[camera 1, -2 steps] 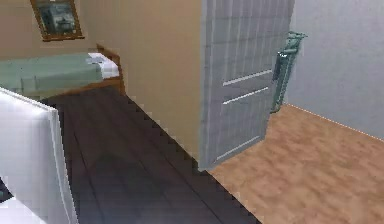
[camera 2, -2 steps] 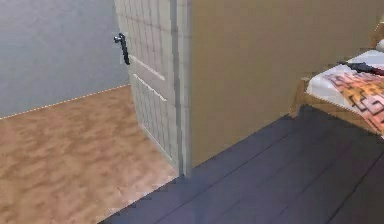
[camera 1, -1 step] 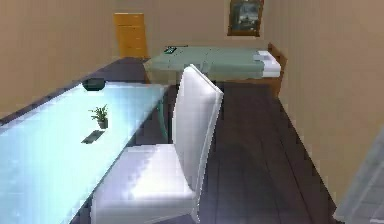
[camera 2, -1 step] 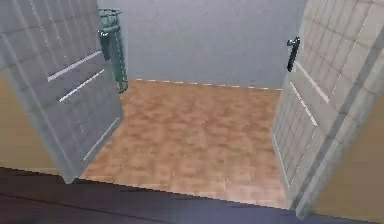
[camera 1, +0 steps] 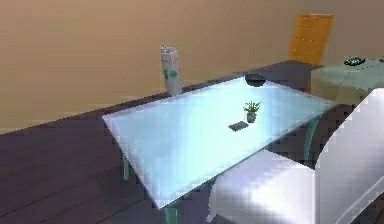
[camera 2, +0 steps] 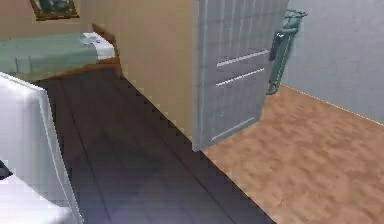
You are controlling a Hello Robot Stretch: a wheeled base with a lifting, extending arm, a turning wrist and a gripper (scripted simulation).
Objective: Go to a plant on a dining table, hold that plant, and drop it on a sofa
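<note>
Forward view puts the plant (camera 1: 251, 110), a small green sprig in a dark pot, on the pale glass surface (camera 1: 170, 140) of the dining table, toward its far right part. Just in front of the plant lies a small dark flat thing (camera 1: 238, 127). Beyond the plant, near the far edge, sits a dark bowl (camera 1: 256, 78), and well left of the plant stands a tall white cylinder with teal marks (camera 1: 171, 68). Nearer than the plant and to its right, a white chair (camera 1: 290, 185) crowds the surface's near long edge. Farther right of the plant is a pale green table (camera 1: 345, 82), with an orange chair back (camera 1: 311, 38) beyond it. Arm side view, turned away from the plant, takes in a green-covered bed (camera 2: 45, 55), a grey panelled door (camera 2: 235, 75) and likely the same white chair. The step in hand looks like the approach, with the plant not yet held. The gripper's state cannot be told. Next, I judge, the base must drive closer and turn until the plant lies on the arm's side, keeping clear of the white chair, before any reach.
</note>
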